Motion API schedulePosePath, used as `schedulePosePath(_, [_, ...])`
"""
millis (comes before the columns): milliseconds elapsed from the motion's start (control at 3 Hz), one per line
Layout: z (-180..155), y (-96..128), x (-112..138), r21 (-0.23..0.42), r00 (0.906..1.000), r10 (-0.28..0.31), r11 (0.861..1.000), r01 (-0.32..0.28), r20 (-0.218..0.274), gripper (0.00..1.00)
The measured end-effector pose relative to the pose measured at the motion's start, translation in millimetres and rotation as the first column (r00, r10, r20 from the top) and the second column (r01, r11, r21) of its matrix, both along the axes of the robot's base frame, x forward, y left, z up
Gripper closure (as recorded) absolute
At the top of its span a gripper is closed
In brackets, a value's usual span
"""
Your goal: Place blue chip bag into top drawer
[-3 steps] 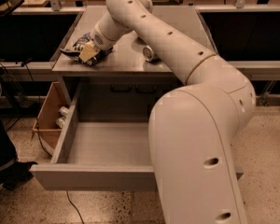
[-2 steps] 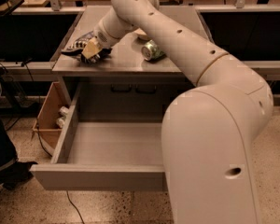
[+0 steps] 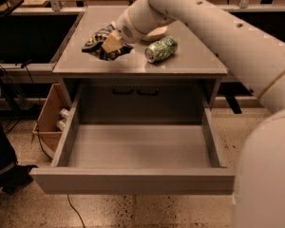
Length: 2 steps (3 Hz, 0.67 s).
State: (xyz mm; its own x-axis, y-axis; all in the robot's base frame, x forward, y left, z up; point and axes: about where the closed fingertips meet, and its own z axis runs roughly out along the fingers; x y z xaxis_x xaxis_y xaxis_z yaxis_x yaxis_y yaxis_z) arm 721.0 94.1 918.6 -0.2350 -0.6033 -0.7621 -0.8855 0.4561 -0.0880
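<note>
Since the earlier frames the gripper [image 3: 110, 45] and the blue chip bag [image 3: 95, 39] have shifted rightward together across the tabletop [image 3: 190, 63], ending nearer the green soda can [image 3: 161, 49], and the big pale arm [image 3: 218, 23] has swung aside so that more of the drawer shows. The fingers [image 3: 113, 41] are closed on the bag, one tan finger lying across its crinkled dark foil. The bag sits over the left-centre of the tabletop, near the front edge; whether its underside touches the surface cannot be told. The can lies on its side just to the right of the bag, apart from it, its top end turned toward the bag. Below, the top drawer [image 3: 133, 180] is pulled fully out, its grey floor bare and its plain front panel nearest the camera. A cardboard box [image 3: 47, 113] stands on the floor against the drawer's left side, with small pale containers inside it.
</note>
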Motion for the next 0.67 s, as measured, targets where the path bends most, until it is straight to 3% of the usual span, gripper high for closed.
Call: schedulePosePath(667, [11.4,-46.7,-86.2,0.012,0.9963,0.085,0.996,-0.085,0.006,1.00])
